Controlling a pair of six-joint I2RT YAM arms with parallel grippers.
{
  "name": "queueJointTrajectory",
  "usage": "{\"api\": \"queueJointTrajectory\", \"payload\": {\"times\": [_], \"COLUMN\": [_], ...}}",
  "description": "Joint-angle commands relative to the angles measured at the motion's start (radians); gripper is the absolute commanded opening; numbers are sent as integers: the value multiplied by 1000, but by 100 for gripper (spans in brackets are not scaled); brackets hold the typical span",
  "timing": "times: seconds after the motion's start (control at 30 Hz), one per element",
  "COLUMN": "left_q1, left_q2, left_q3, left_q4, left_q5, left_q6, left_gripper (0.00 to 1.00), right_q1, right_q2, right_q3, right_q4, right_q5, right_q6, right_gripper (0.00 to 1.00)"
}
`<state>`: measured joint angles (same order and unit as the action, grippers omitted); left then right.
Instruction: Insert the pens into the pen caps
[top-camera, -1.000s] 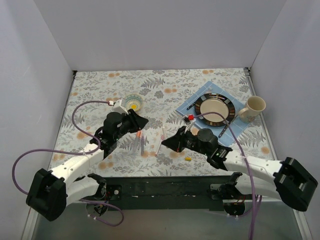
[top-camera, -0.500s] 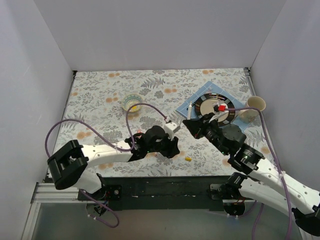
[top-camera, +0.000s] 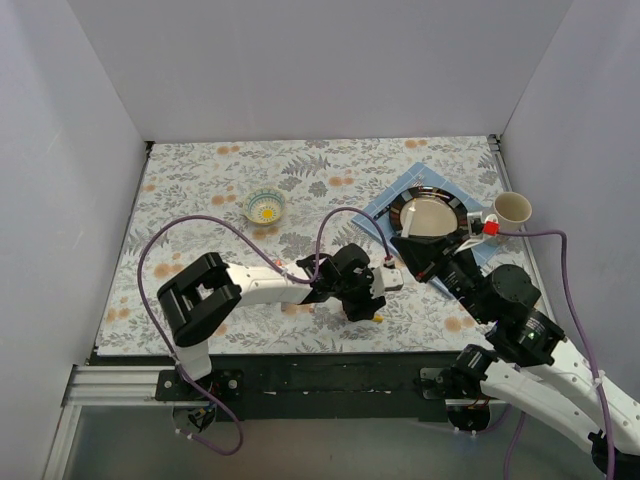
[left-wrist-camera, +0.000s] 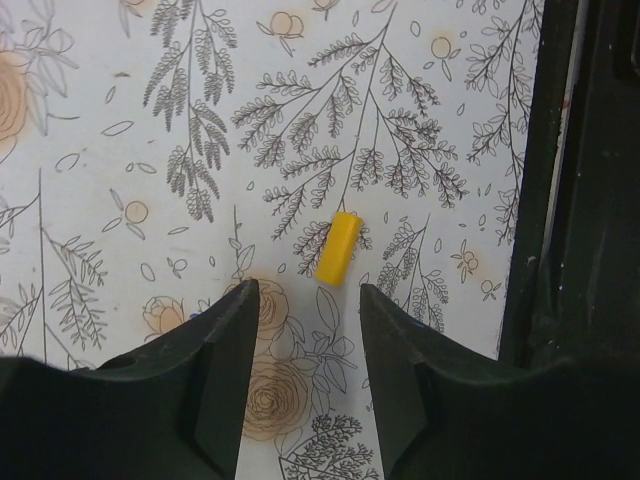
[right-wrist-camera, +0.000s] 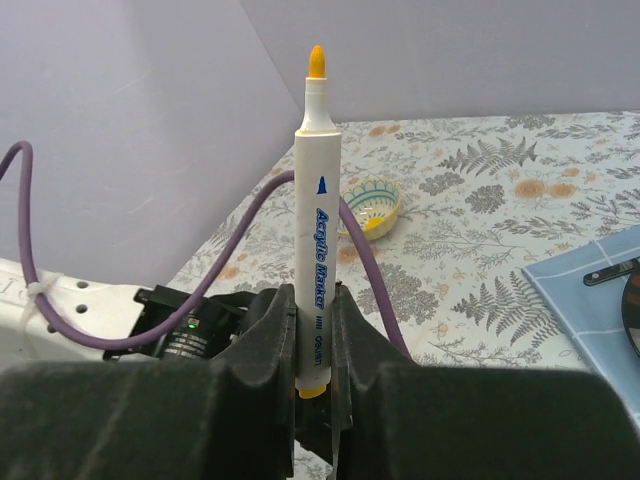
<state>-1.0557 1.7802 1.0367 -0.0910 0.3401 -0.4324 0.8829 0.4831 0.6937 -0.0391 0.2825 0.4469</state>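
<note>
Pen (right-wrist-camera: 316, 200) is clamped upright in the right gripper (right-wrist-camera: 313, 310), orange tip at 12 o'clock. Yellow pen cap (left-wrist-camera: 337, 248) is laid 1-to-7, just past the left gripper (left-wrist-camera: 305, 320), fingers spread.

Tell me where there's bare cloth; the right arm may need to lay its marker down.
Bare: the far strip beyond the bowl and plate, and the left edge beside the bowl. Crowded: centre front, where the left end effector hovers over the yellow cap, and around plate and mug.
</note>
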Motion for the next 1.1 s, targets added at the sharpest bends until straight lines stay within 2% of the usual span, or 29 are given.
{"api": "queueJointTrajectory", "payload": {"times": [0.0,0.17,0.47,0.6,0.87,1.07], "left_q1": [-1,-7,-41,-53,-118,-141], "left_q2": [28,59,122,148,150,133], "left_q3": [56,72,88,94,54,13], "left_q4": [-73,-66,-35,-30,-19,-36], "left_q5": [112,117,82,39,-108,-157], "left_q6": [179,230,233,236,225,164], "left_gripper": [45,44,44,40,26,22], "right_q1": [-2,-1,-1,-1,-2,-1], "right_q2": [-24,-47,-89,-104,-129,-138], "right_q3": [32,29,20,18,18,15], "right_q4": [16,15,10,7,-1,-5], "right_q5": [15,15,30,27,35,37], "right_q6": [-31,-34,-47,-45,-47,-43], "right_gripper": [1,1,1,1,1,1]}}
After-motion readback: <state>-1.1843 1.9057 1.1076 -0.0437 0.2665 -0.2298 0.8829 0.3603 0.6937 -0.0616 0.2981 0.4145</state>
